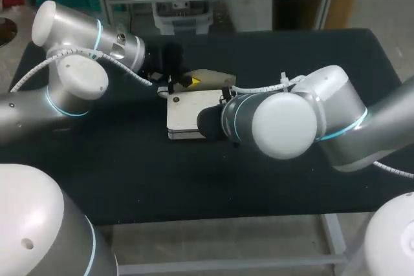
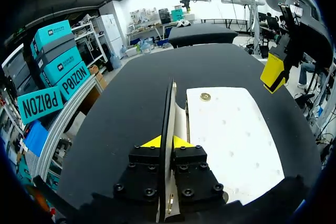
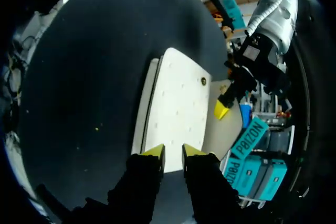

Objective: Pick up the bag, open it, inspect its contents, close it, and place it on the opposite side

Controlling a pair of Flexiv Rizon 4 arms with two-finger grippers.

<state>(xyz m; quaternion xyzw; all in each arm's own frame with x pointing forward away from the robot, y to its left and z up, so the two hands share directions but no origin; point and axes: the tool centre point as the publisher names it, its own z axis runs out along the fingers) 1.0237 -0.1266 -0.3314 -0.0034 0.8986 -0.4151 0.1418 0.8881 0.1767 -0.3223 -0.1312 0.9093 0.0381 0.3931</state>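
The white bag (image 1: 186,113) lies flat in the middle of the black table (image 1: 97,159), its brass snap (image 2: 205,96) facing up. Its flap (image 1: 212,79) is lifted on edge along the far side. My left gripper (image 2: 167,142) is shut on that flap's thin edge (image 2: 170,103), which runs out ahead between the yellow tips. My right gripper (image 3: 173,152) hovers over the bag's (image 3: 176,106) right end, fingers slightly apart with nothing pinched; in the head view my right wrist (image 1: 242,119) hides it. From the right wrist, the left gripper's yellow fingertip (image 3: 220,110) shows by the flap.
Bare black tabletop (image 3: 79,77) surrounds the bag on all sides. My right forearm (image 1: 323,121) crosses the table's right half, and my left arm (image 1: 77,63) covers the far left corner. The table's front edge (image 1: 213,221) is well clear of the right forearm.
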